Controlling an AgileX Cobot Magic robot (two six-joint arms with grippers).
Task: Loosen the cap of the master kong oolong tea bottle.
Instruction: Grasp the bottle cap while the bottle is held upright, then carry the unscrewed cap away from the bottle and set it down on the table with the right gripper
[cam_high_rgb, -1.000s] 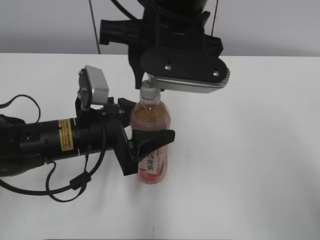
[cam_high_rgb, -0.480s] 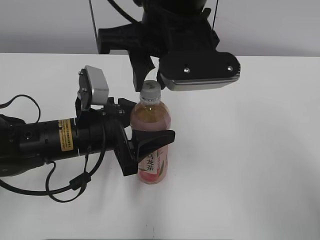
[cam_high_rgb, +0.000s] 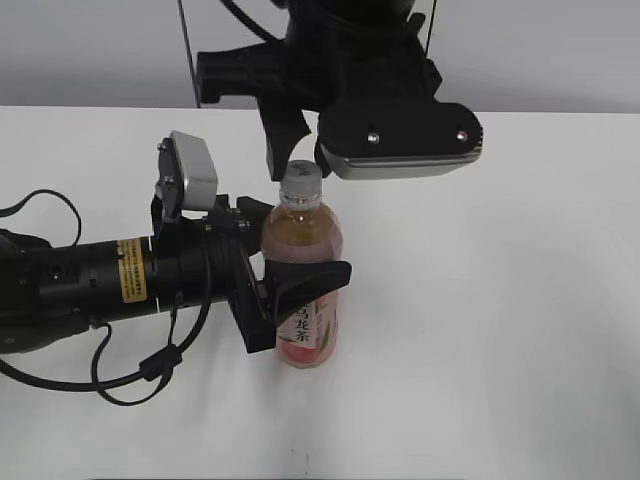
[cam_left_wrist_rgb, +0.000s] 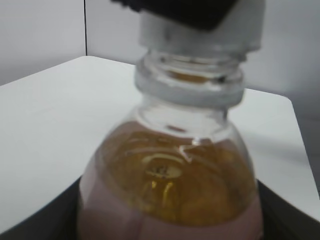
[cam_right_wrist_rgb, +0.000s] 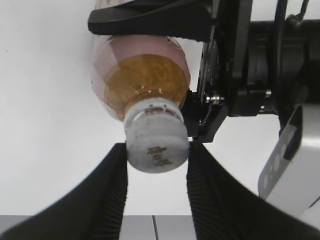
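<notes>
The master kong oolong tea bottle (cam_high_rgb: 305, 300) stands upright on the white table (cam_high_rgb: 500, 330). My left gripper (cam_high_rgb: 282, 248) is shut on its body just below the shoulder. In the left wrist view the bottle's shoulder (cam_left_wrist_rgb: 170, 170) fills the frame, with my left gripper's (cam_left_wrist_rgb: 170, 222) dark jaws at the bottom corners. The white cap (cam_high_rgb: 302, 181) sits on the neck. My right gripper (cam_high_rgb: 298, 168) comes down from above. In the right wrist view my right gripper (cam_right_wrist_rgb: 157, 146) has its ribbed fingers against both sides of the cap (cam_right_wrist_rgb: 157, 142), shut on it.
The left arm (cam_high_rgb: 90, 285) lies along the table from the left edge, with loose black cables (cam_high_rgb: 140, 375) beside it. The right arm's grey camera housing (cam_high_rgb: 400, 140) hangs above and right of the bottle. A grey wall (cam_high_rgb: 560, 50) stands behind the table's far edge.
One second ago the right wrist was turned a little differently around the cap. It has rotated about the bottle's axis, swinging its camera housing right and slightly up. The bottle and left gripper have not moved.
</notes>
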